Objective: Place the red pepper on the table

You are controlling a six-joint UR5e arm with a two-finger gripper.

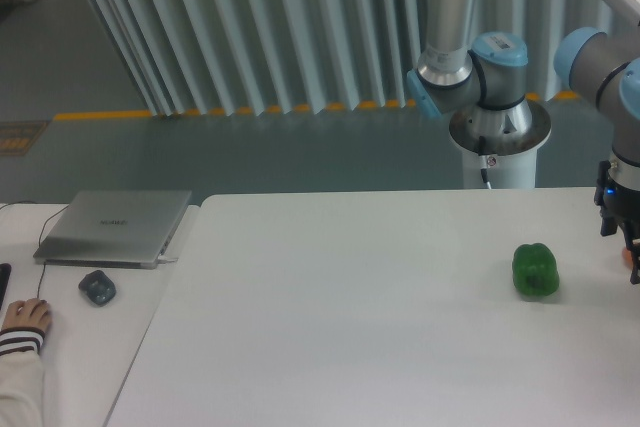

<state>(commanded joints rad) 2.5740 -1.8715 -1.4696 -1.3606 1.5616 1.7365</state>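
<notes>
The red pepper does not show in this view; it is hidden or out of frame. My gripper (622, 245) hangs at the far right edge of the picture, well above the white table (350, 327), and is partly cut off by the frame. One dark finger (606, 221) shows; I cannot tell how the jaws stand. A small orange-pink rounded object (628, 258) shows right at the fingers at the frame edge; I cannot tell whether it is gripped.
A green bell pepper (536, 270) lies on the table, left of the gripper. The arm's base (498, 132) stands behind the table. At the left, a narrower desk holds a grey laptop (115, 226), a mouse (97, 287) and a person's hand (24, 319).
</notes>
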